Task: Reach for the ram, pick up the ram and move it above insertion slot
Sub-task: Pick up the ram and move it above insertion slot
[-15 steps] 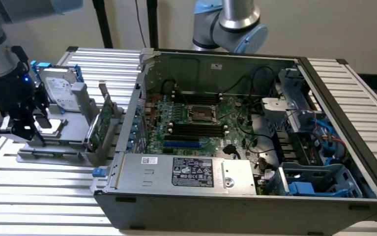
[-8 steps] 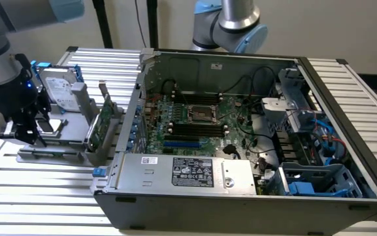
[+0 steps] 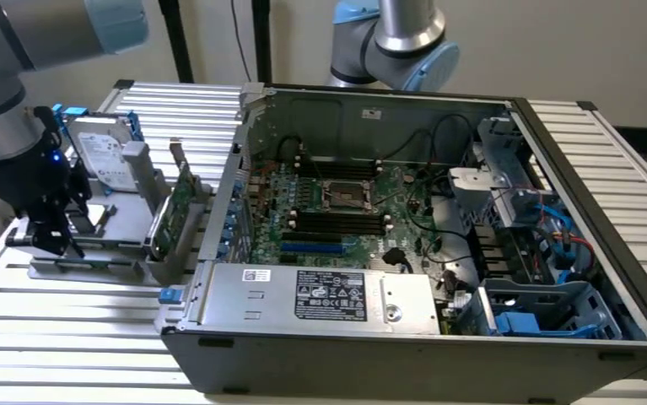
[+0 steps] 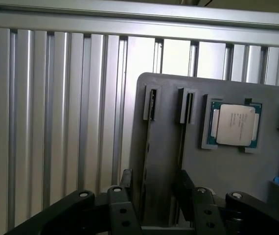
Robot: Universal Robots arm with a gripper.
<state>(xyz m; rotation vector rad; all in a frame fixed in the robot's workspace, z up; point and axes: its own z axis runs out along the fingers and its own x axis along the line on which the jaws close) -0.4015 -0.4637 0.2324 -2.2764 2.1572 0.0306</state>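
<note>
**Kid:** Where is the gripper?

**Friend:** The gripper [image 3: 59, 243] hangs at the exterior view's left, about halfway down. It is just over the gray holder [image 3: 87, 268] that sits on the table [image 3: 76, 329].

**Kid:** Are its fingers shut?

**Friend:** No. In the wrist view the two black fingers [image 4: 126, 193] are spread wide and pinch nothing. Bare gray holder shows in the gap.

**Kid:** And the ram?

**Friend:** I cannot pick out the ram for sure. The holder has two thin slots [image 4: 151, 105] side by side. One slot runs into the gap between the fingers. The other runs just beside one finger. I cannot tell if a stick stands on edge in either one.

**Kid:** What else is on the holder?

**Friend:** A square silver chip [image 4: 235, 125] lies flat beside the slots. In the exterior view a hard drive [image 3: 104, 156] and a green card [image 3: 177, 202] stand upright on it, the drive at the back and the card on the side toward the open computer [image 3: 413, 363]. The computer takes up the middle and right.
</note>
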